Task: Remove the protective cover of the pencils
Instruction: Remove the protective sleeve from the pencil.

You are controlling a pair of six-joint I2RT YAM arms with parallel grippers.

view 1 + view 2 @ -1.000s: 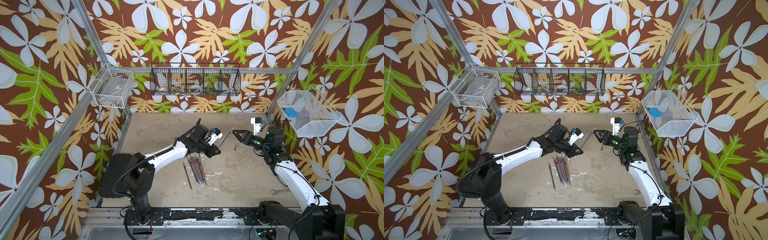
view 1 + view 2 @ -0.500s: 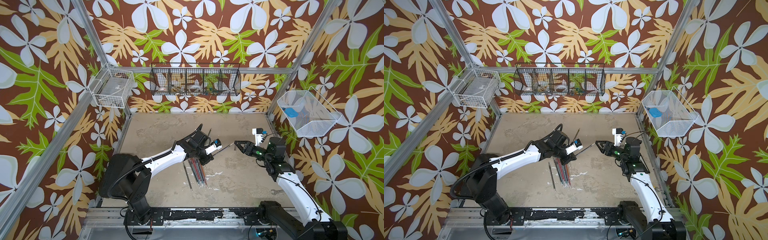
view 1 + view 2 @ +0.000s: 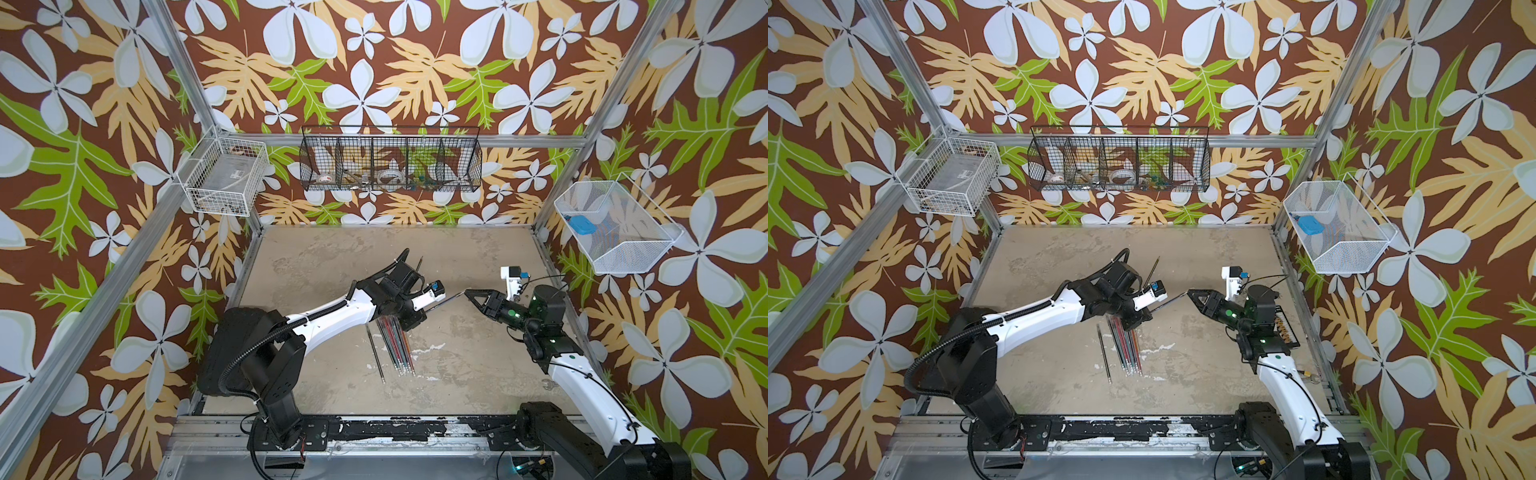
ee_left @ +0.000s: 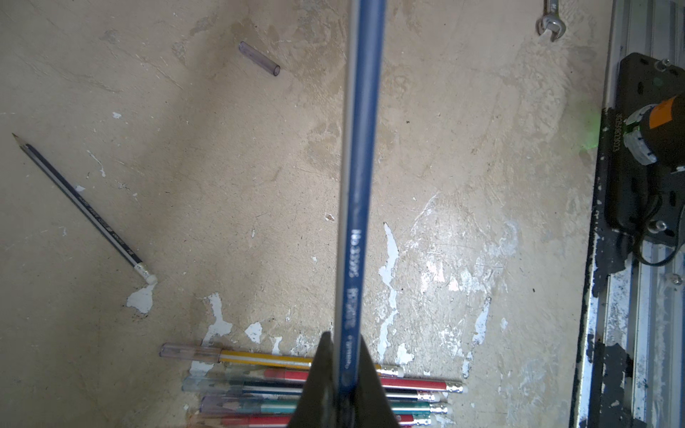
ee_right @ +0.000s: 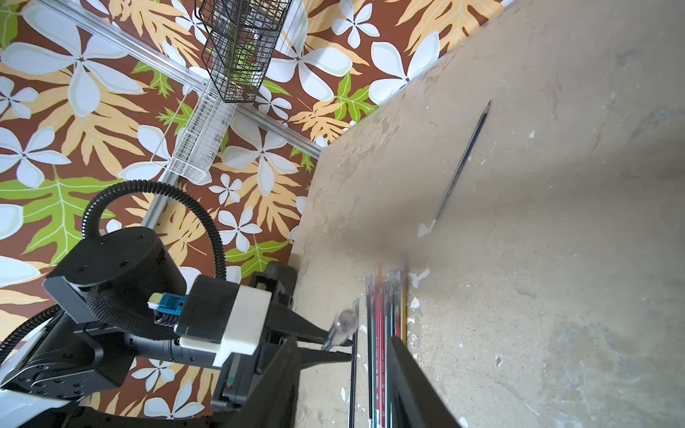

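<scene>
Both arms pair glossy white link shells with matte black joint housings. The left arm [image 3: 332, 316], at the lower left of both top views, has a bulky black drum-shaped shoulder and a ribbed black cable conduit [image 5: 215, 231]. Its white wrist camera block [image 5: 241, 322] carries a blue plug [image 5: 168, 304]. The right arm [image 3: 582, 380], at the lower right, shows glowing green lights [image 3: 515, 314], a dark dot [image 3: 1276, 356] on its white shell, thin black wires and a black wedge-shaped right gripper [image 3: 468, 292].
</scene>
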